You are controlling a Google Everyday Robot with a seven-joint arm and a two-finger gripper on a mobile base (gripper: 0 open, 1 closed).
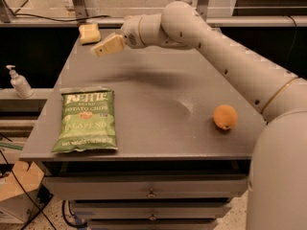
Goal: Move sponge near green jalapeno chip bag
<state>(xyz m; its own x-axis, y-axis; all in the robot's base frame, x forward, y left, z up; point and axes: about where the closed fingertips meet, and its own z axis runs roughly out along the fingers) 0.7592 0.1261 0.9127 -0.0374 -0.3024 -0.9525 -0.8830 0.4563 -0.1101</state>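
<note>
The sponge [89, 33] is a small pale yellow block at the far left corner of the grey table [158, 90]. The green jalapeno chip bag [86, 120] lies flat at the front left of the table. My gripper [99, 49] hangs above the table just right of and a little nearer than the sponge, apart from it, with its pale yellow fingers pointing left. It holds nothing that I can see.
A round orange fruit [225, 117] sits at the front right. A white pump bottle [19, 82] stands on a shelf left of the table. Drawers [151, 194] run below the front edge.
</note>
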